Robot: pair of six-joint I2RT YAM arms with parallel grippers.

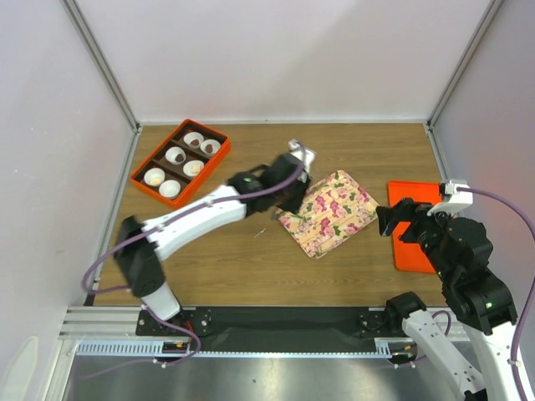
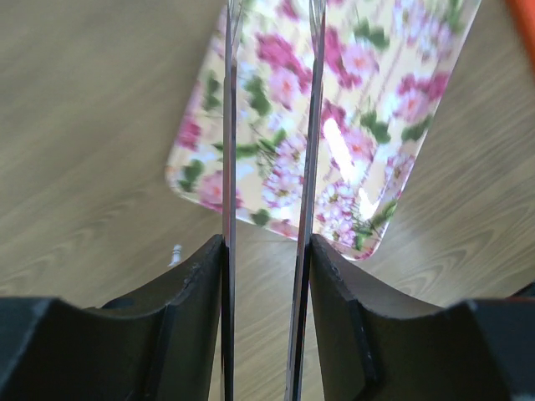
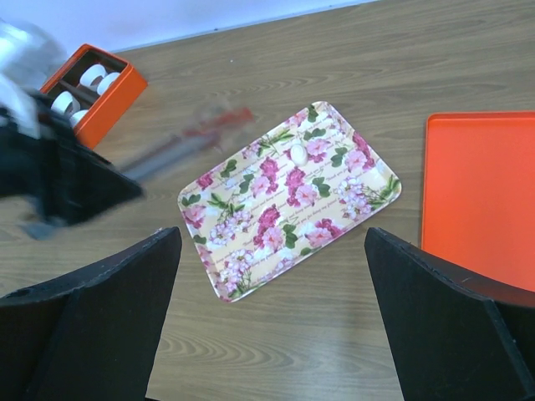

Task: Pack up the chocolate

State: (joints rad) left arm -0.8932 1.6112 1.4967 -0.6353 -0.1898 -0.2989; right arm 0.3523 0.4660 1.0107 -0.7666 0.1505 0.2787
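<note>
Dark spots in some white cups (image 1: 170,189) of the orange box (image 1: 140,179), well apart from the flowered tray (image 1: 328,213), look like chocolate (image 1: 175,155) already packed. No loose piece shows on the tray, so I cannot tell what is left. The left gripper (image 2: 269,100) hangs over the tray's box-side edge, its fingers narrowly apart and holding metal tongs, while the right gripper (image 3: 269,242) beyond the tray's far side is spread wide. Everything sits on a wood-grain table (image 1: 351,150) within plain white walls (image 1: 276,50).

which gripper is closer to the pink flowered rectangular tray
Left. The left gripper hangs over the left edge of the tray; the right gripper sits off its right side with a gap.
</note>
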